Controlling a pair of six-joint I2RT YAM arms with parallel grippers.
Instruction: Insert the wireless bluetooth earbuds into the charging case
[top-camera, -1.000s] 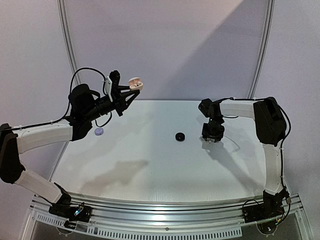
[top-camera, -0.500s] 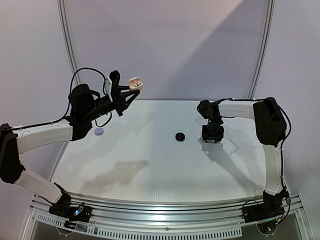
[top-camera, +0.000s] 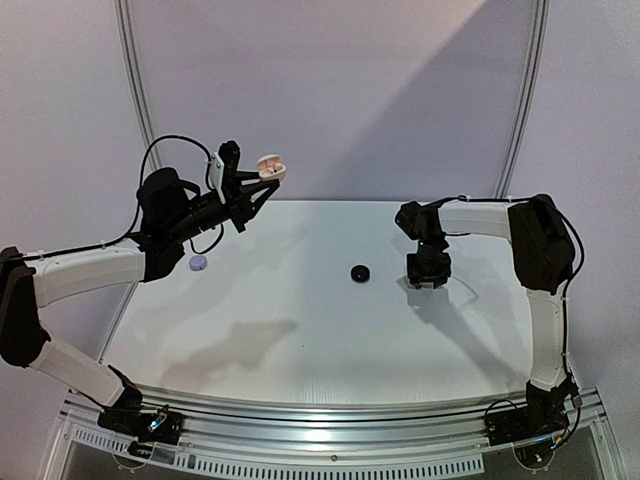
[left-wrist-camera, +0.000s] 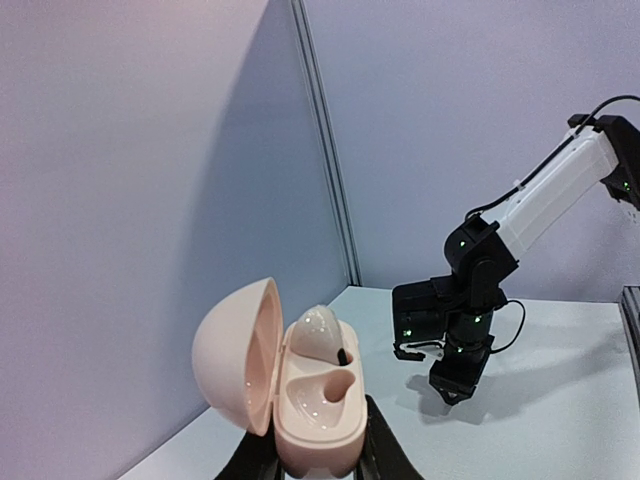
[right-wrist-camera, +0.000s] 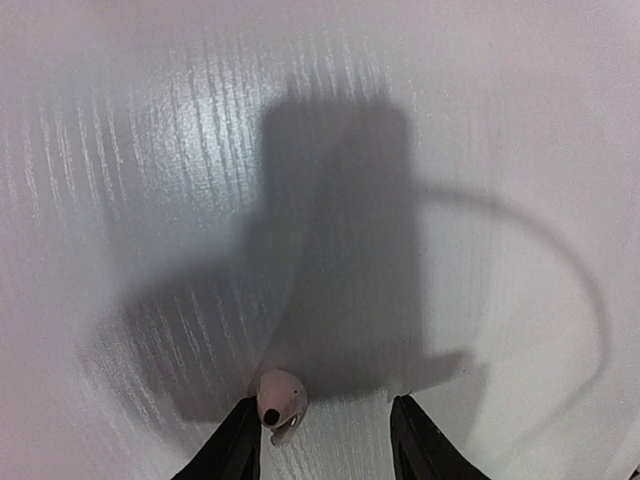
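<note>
Left gripper (left-wrist-camera: 318, 455) clamps the open charging case (left-wrist-camera: 320, 410), fingers mostly cropped. Right gripper (right-wrist-camera: 325, 440) holds its jaws apart, an earbud (right-wrist-camera: 281, 398) beside one finger; contact is unclear.

The charging case (top-camera: 270, 168) sits in the left gripper (top-camera: 262, 188), above the far-left corner of the table (top-camera: 300, 340), with the seated earbud (left-wrist-camera: 318, 330) in its far socket. The loose earbud (right-wrist-camera: 280, 400) is between the parted fingers of the right gripper (top-camera: 428, 282), just beside one of them, at table right. The centre round case (top-camera: 360, 272) lies mid-table and the left round case (top-camera: 198, 262) near the left edge.
</note>
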